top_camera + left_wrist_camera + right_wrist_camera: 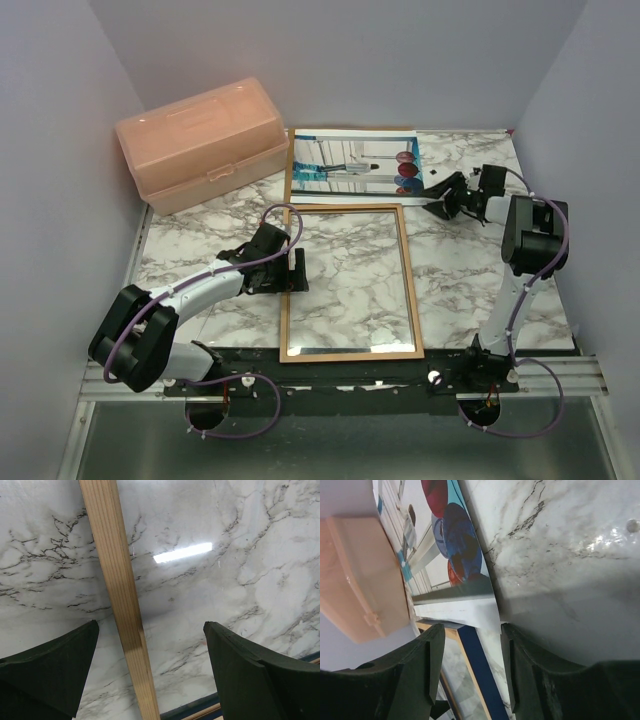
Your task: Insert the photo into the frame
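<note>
1. Table [470,290]: white marble-patterned top with grey veining. It bears every item below.

2. Frame [410,280]: large thin rectangle, lying flat at the centre of the table with its long sides running away from the arm bases. The light wood face is up, and the right wrist view shows a navy strip along one rail. The marble shows through the pane [350,280], which carries a bright glare streak in the left wrist view.

3. Peach box [200,140]: translucent plastic with a latched lid, at the far left corner. It sits just beside the photo's left edge.

4. Photo [345,165]: lying face up beyond the frame's far rail, close against it. White columns, red and blue balloons and blue water are visible.

5. Left gripper [298,270]: low over the frame's left rail. Its jaws are spread wide, with one of the fingers [50,675] on each side of the wood; contact cannot be told.

6. Right gripper [437,205]: at the photo's near right corner. Its jaws are parted, and the corner [470,610] points into the gap between them.
</note>
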Robot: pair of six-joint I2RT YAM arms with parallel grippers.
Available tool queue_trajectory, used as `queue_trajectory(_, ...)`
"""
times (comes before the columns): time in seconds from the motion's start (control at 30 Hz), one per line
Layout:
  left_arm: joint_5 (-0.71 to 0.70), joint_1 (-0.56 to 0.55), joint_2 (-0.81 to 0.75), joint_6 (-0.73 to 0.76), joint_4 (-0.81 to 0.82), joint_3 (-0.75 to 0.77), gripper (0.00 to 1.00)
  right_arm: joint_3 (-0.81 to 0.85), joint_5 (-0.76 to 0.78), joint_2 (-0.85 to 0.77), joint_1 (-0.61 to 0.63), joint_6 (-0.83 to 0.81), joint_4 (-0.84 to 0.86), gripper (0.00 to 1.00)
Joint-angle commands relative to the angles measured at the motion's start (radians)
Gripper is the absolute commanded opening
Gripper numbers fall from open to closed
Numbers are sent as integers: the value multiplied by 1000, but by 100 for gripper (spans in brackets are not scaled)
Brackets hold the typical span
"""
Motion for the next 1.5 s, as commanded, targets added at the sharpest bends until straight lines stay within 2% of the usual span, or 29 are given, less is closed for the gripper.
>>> queue_trajectory(0.0, 14, 5, 1, 1, 4, 7, 90, -10, 43, 107, 16, 23, -54, 55)
queue_trajectory(0.13, 12, 5, 0, 1, 2, 9, 90, -7, 48, 133, 16, 36, -43, 47)
queue_trajectory(0.33, 10, 4, 1, 3, -2, 7, 90, -21, 76, 108, 16, 34, -46, 10)
queue_trajectory(0.43, 9, 5, 1, 5, -4, 6, 90, -28, 100, 69, 16, 20, -68, 1)
queue_trajectory(0.9, 6, 5, -37, 1, -13, -2, 90, -63, 183, -255, 16, -24, -168, 1)
queue_trajectory(1.17, -3, 4, -64, 0, -26, -8, 90, -60, 105, -405, 16, 42, -148, 1)
queue_trajectory(1.27, -9, 5, -78, -1, -30, -8, 90, -137, 69, -496, 16, 63, -145, 1)
queue_trajectory(1.47, 1, 4, -114, -12, -35, 5, 90, -432, 48, -774, 55, 81, -155, 1)
